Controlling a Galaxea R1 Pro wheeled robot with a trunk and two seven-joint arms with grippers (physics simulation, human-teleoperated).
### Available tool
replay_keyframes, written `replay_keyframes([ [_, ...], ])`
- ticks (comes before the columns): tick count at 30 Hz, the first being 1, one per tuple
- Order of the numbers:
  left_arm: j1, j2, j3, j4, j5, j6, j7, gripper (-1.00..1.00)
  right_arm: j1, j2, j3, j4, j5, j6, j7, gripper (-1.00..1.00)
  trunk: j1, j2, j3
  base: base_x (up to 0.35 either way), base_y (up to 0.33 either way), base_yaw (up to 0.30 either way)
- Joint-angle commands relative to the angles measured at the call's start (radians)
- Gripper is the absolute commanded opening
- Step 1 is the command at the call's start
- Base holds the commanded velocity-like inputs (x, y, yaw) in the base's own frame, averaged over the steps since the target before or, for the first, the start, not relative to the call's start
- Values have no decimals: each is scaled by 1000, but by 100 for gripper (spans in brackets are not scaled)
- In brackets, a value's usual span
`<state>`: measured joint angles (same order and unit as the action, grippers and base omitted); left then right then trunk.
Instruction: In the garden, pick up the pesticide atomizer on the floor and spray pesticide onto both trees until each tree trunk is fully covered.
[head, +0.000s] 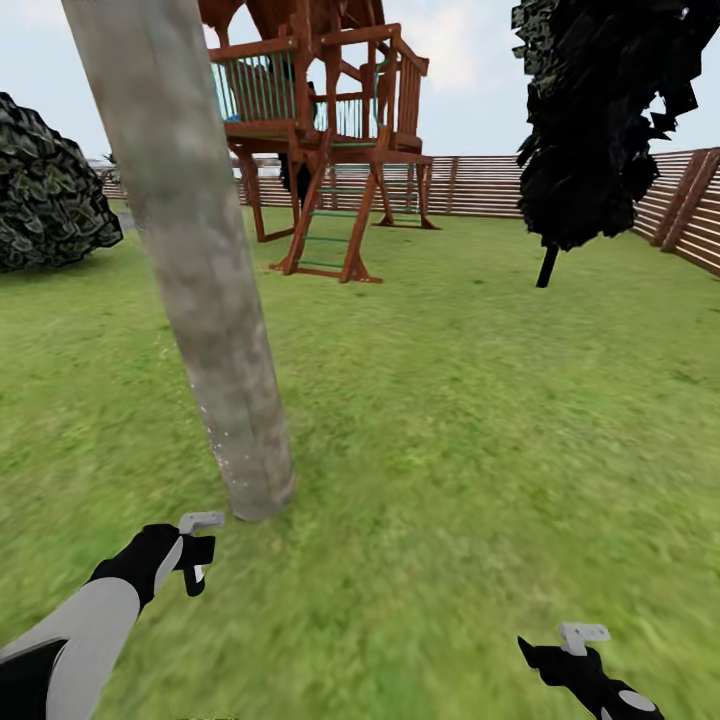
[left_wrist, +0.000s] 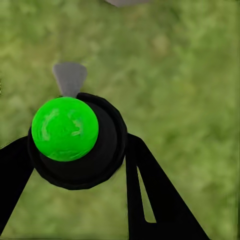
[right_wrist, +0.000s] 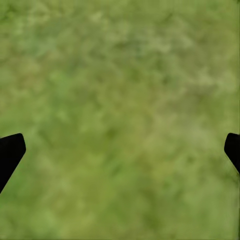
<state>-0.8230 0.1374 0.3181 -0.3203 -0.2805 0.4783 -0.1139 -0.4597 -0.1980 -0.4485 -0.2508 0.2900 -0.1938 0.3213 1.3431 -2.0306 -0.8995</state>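
The nearest tree trunk (head: 205, 290) is a leaning, mottled grey-brown column rising from the grass at left centre. Just in front of its base, my left gripper (head: 196, 562) is shut on the pesticide atomizer (head: 199, 556). In the left wrist view the atomizer (left_wrist: 107, 150) is a round black body with a green spot and a grey nozzle, clamped between the black fingers (left_wrist: 150, 185). A second tree (head: 600, 120) with black ragged foliage stands far right near the fence. My right gripper (head: 545, 658) hangs open over bare grass, with nothing between its fingers (right_wrist: 10, 150).
A wooden play tower (head: 320, 140) with a ladder stands mid-lawn behind the trunk. A dark bush (head: 50, 190) sits at the far left. The slatted brown fence (head: 500, 185) closes the back and right side. Open lawn (head: 450, 420) stretches between the two trees.
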Motion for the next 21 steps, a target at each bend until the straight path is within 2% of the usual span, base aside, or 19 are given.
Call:
replay_keyframes([
  [1,-1,-1,7,-2,-11,5,-7,-100,-1,0,-9,1,9,-4,5,100,0,0,-1,87,-268,277],
  [13,-1,-1,7,-2,-11,5,-7,-100,-1,0,-9,1,10,-4,5,100,0,0,-1,105,-266,269],
  [18,-1,-1,8,-2,-11,5,-7,-100,0,0,-9,1,9,-4,5,100,0,0,-1,7,-272,43],
  [21,-1,-1,8,-2,-10,5,-7,-100,-1,0,-9,1,9,-4,6,100,0,0,-1,0,-112,0],
])
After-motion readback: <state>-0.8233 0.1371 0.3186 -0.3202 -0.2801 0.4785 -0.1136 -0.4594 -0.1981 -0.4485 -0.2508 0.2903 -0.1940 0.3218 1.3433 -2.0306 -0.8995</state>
